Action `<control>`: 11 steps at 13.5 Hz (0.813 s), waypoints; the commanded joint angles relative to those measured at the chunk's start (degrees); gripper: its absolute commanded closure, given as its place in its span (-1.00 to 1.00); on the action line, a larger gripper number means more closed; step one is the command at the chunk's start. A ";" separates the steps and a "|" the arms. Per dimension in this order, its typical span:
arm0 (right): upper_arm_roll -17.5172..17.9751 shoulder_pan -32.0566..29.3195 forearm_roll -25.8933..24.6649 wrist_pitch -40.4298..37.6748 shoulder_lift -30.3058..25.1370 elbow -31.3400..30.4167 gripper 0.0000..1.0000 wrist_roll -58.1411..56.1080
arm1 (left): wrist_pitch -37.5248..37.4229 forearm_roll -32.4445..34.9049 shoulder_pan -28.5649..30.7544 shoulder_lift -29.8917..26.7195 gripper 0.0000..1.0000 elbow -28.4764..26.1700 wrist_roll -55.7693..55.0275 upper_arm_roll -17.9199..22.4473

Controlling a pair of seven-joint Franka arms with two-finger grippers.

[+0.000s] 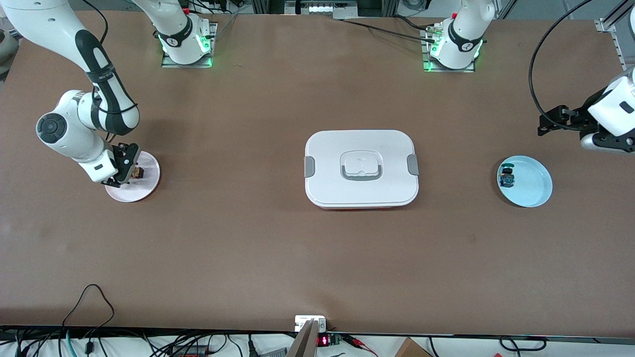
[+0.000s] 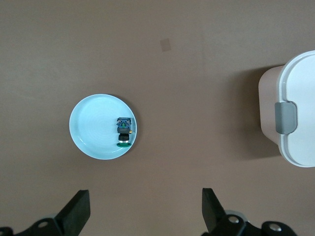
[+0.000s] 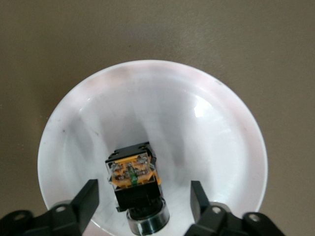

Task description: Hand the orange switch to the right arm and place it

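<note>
— So, where is the orange switch (image 3: 133, 174) at this moment?

— On the pale pink plate (image 1: 149, 186) at the right arm's end of the desk (image 1: 317, 248). The right wrist view shows it sitting on the plate's surface, orange face up, black body under it and a silver round end toward the camera.

— And the right gripper (image 3: 142, 196)?

— Low over that plate, one finger on each side of the switch. The fingers (image 3: 88, 196) stand apart from it (a clear gap shows on both sides), so the gripper is released and grasps nothing.

— The left gripper (image 2: 145, 209)?

— Up in the air at the left arm's end of the desk, fingers spread wide, empty. That arm waits. Its wrist camera looks down on a light blue plate (image 2: 86, 125) with a second switch (image 2: 124, 132) on it, a black one with a blue-green part, lying near the plate's rim.

— Anything between the two plates?

— A white lidded box (image 1: 361, 168) with grey side clasps and a recessed handle on its lid, at the middle of the desk, well apart from both plates.
</note>
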 commanded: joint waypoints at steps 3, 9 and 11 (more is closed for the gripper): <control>0.56 1.99 9.09 -10.64 -7.21 3.39 -1.00 2.10 | -3.56 -0.28 -0.10 2.76 -1.00 5.41 -0.20 -0.13; 0.38 2.36 9.64 -25.40 -9.85 15.43 -1.00 18.48 | -3.30 -0.89 0.69 3.10 -1.00 6.81 0.23 -0.04; 0.47 2.88 9.64 -35.05 -9.85 19.92 -1.00 33.57 | -3.30 -0.28 0.00 3.81 -1.00 7.08 0.06 -0.12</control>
